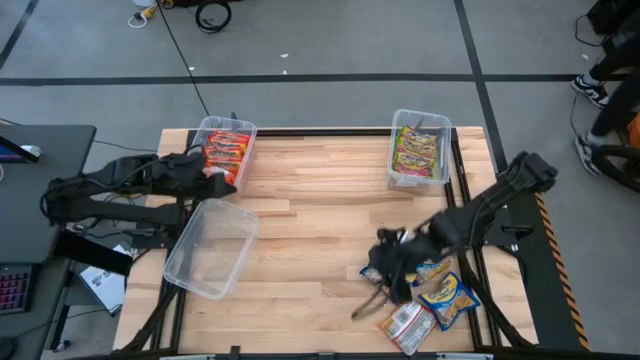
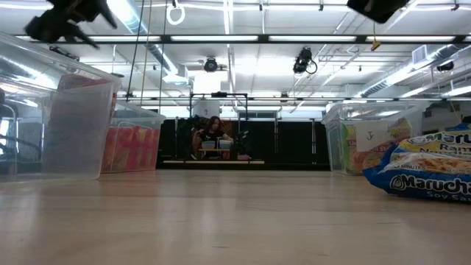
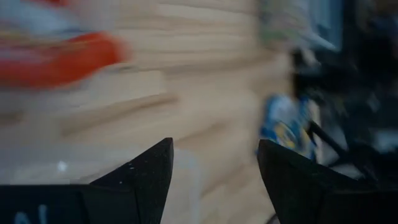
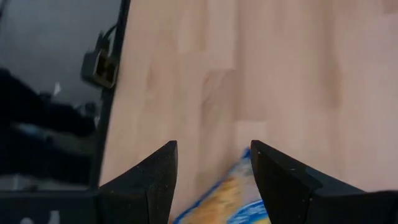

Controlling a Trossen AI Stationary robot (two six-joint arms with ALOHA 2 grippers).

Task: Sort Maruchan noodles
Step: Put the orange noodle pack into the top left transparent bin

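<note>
Right gripper (image 1: 383, 262) hangs well above the near right of your table (image 1: 320, 210), and in its wrist view the two fingers (image 4: 152, 180) stand apart with nothing between them, only bare wood and the corner of a blue-and-yellow packet (image 4: 233, 202) just past their tips. From above, the arm's dark bulk covers part of the loose noodles (image 1: 435, 300), so you cannot count them; what shows is three blue-and-yellow ones and one silvery red packet (image 1: 405, 325) nearest the front edge, all close together. At table height only one blue packet (image 2: 430, 173) is readable, cut off by the right edge of the picture.

Moving up the left side, you have the empty clear bin (image 1: 210, 250) sitting askew at the table's left edge. Just beyond it your left gripper (image 1: 215, 183) hovers at the near end of the far left bin (image 1: 228, 150), which holds the orange-red packets (image 1: 227, 152). Its fingers (image 3: 146, 177) are spread too, gripping nothing; that wrist view is smeared, with an orange blur and a blue shape you can't make out properly.

Far right, the third bin (image 1: 420, 150) carries the green-yellow packets (image 1: 418, 150), stacked so their number stays hidden. Way beyond the table, a person (image 2: 213, 136) sits in the room's distance, too small to detail.
</note>
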